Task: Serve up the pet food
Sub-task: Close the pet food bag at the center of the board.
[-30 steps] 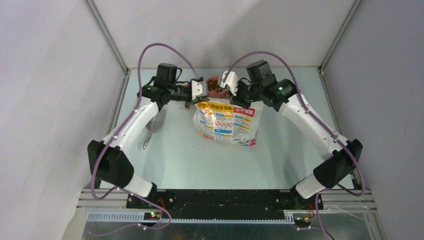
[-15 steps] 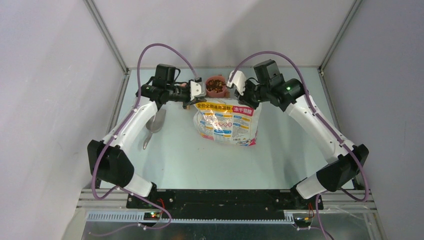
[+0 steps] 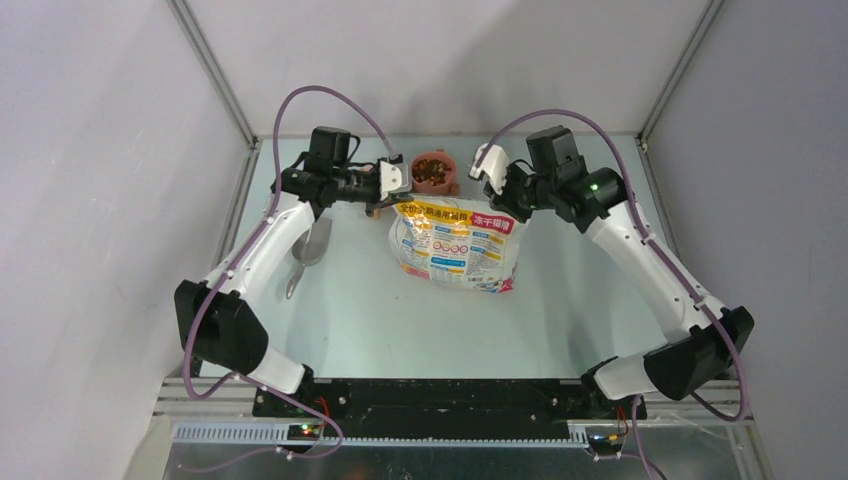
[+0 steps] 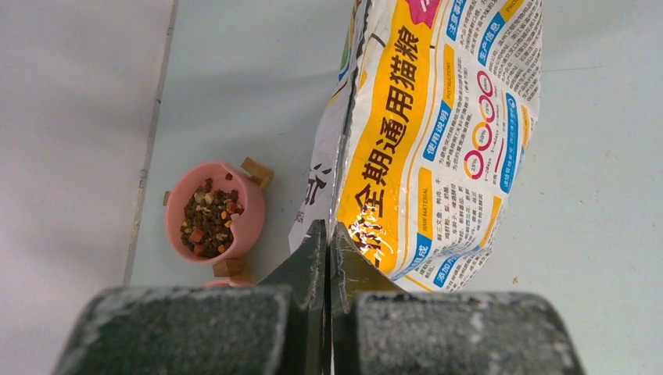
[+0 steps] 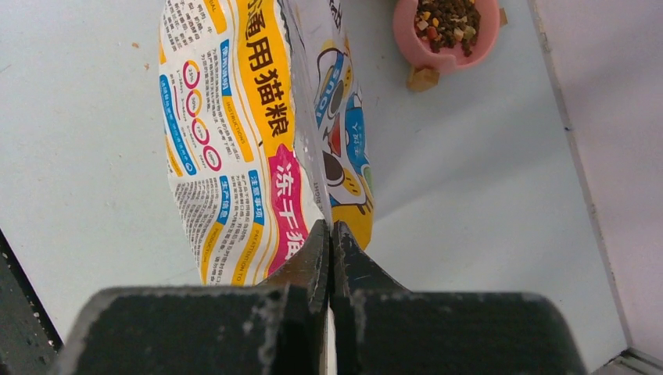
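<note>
The fingers [image 4: 306, 262] of the left gripper [image 4: 327, 231] are pressed together, tips right at the left end of the bag's top edge; I can't tell from here whether a fold of it is caught between them. The right gripper [image 5: 329, 228] has its fingers [image 5: 356, 266] pressed together too, and from its own camera the tips line up with the bag's edge, though again a grip on it can't be made out. The pet food [image 4: 207, 223] sits as a small mixed heap of brown and reddish bits in a pink bowl [image 4: 254, 215] at the far end of the table [image 3: 380, 310], between the two grippers in the overhead view. A few little tan blocks [image 4: 258, 170] rest against the bowl's outside. Just in front of the bowl is the bag, white with yellow, pink and blue print, its top edge towards the bowl and its base towards the arm mounts. Off to the left, beside the left arm, a grey metal scoop [image 3: 312, 248] lies flat on the table, well apart from the bowl.
</note>
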{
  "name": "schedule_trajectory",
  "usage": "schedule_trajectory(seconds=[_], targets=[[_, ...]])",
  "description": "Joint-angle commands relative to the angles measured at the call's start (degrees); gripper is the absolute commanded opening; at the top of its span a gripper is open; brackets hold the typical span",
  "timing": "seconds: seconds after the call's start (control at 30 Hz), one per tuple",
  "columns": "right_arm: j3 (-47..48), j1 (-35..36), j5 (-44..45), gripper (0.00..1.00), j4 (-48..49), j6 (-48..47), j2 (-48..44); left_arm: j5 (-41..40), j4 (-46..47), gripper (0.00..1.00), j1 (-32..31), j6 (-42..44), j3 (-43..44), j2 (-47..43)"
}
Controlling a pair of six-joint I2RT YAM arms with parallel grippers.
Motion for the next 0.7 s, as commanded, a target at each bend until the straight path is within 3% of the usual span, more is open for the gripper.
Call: schedule_trajectory(seconds=[0.0, 0.23, 0.57, 0.6, 0.67], targets=[[-1.20, -6.51, 18.12, 0.01, -11.66, -2.29, -7.10, -16.10, -6.56, 0.00, 7.00, 1.59, 0.31, 0.63], [-1.05, -7.01, 19.46, 0.07, -11.11, -1.92, -9.27, -16.37, -7.58, 0.00, 7.01, 1.60, 1.24, -0.11], [-1.93, -8.20, 19.51, 0.07, -10.57, -1.60, -13.24, -14.08, -7.81, 0.00, 6.95, -0.76, 4.15, -0.60], [-1.87, -8.35, 19.23, 0.08, -10.11, -1.39, -13.92, -13.33, -7.40, 0.01, 6.93, -2.45, 4.49, -0.69], [-1.57, -8.77, 18.90, 0.09, -9.57, -0.92, -14.91, -12.12, -6.21, 0.16, 6.87, -4.71, 6.04, -0.96]])
